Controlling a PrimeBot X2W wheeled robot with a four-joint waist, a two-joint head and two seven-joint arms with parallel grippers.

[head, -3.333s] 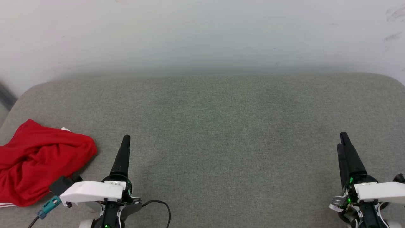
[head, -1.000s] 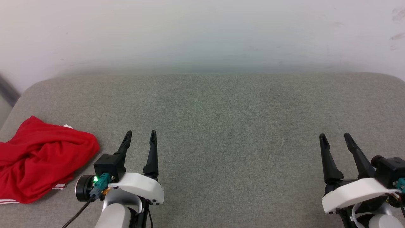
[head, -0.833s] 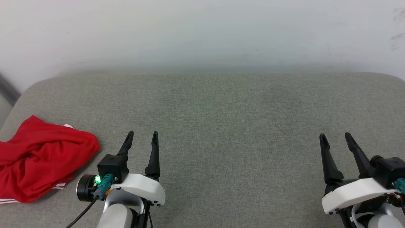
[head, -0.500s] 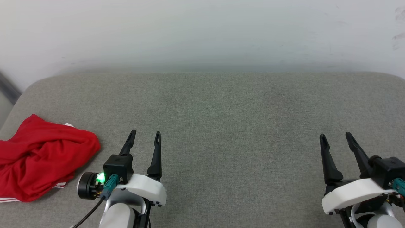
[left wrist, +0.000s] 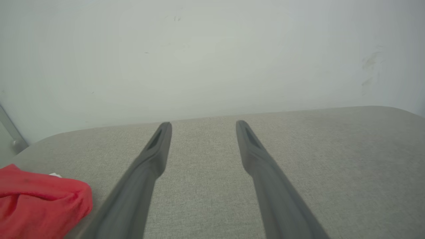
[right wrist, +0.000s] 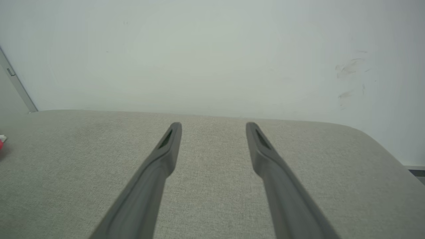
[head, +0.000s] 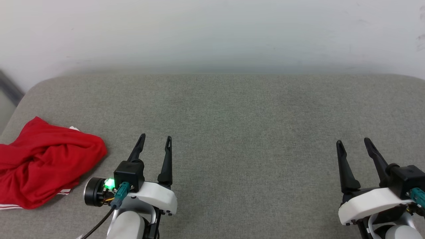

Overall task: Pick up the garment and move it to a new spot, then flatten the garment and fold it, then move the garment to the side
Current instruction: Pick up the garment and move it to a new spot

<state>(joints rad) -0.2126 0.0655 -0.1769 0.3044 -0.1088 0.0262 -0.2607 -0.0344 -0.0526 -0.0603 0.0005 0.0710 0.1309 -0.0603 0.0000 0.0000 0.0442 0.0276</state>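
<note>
A big gray pad (head: 245, 126) of rough cloth makes the work top, and its back corners are round. Behind the pad's back edge stands a plain pale wall (head: 212, 33). The wall has a few dark smudge marks (right wrist: 348, 66) high above the pad's right end. A thin gray strip (head: 10, 91) leans on the wall past the pad's left end. The garment (head: 46, 162) lies in a crumpled red heap on the pad's left end. A bit of white cloth peeks out at the heap's back, and red-and-white stripes show at its front. In the left wrist view the garment (left wrist: 40, 202) sits low on the pad's left side. The left gripper (head: 155, 137) hangs over the front of the pad, just beside the heap but not touching it. Its two dark fingers are spread apart with nothing between them, as the left wrist view (left wrist: 203, 123) also shows. A green light (head: 109, 183) glows on its wrist, and a dark cable (head: 99, 222) runs down from there. The right gripper (head: 352, 141) hangs over the pad's right end, well apart from the garment. Its fingers are spread wide too and hold nothing (right wrist: 214, 124). The middle of the pad is bare gray cloth.
</note>
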